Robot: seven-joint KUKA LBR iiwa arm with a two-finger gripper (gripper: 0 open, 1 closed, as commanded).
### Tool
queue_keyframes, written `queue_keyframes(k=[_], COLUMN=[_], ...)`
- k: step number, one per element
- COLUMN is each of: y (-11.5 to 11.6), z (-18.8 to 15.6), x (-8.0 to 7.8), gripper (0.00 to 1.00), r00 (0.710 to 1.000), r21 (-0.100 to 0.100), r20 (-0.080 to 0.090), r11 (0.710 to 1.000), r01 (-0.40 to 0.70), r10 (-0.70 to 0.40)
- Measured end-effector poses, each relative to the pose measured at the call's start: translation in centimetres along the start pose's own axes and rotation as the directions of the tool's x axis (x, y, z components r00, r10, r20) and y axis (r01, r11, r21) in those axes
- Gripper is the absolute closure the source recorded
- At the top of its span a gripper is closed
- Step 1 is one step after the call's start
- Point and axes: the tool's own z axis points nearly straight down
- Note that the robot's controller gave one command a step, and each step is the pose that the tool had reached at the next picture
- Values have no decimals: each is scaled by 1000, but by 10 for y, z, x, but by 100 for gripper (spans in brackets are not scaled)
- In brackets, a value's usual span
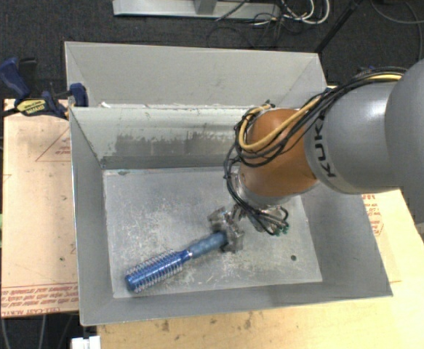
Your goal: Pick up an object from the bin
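A blue hairbrush (pixel 169 262) lies on the bin floor, its bristled head toward the front left and its handle pointing up to the right. My gripper (pixel 228 233) is down at the handle's end, right of the bin's middle, its metal fingers close around the tip of the handle. The orange cover above hides much of the gripper.
The arm reaches in from the right and covers part of the bin's right half. Bare scuffed floor lies to the left and behind the brush, with the sloped bin walls all around.
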Motion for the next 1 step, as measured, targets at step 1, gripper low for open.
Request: queue_keyframes(k=[1], y=[-22], z=[-170], x=[35], gripper=[100], r00=[982], r21=[3], r20=[8], r11=[982], r01=[-191], r10=[191])
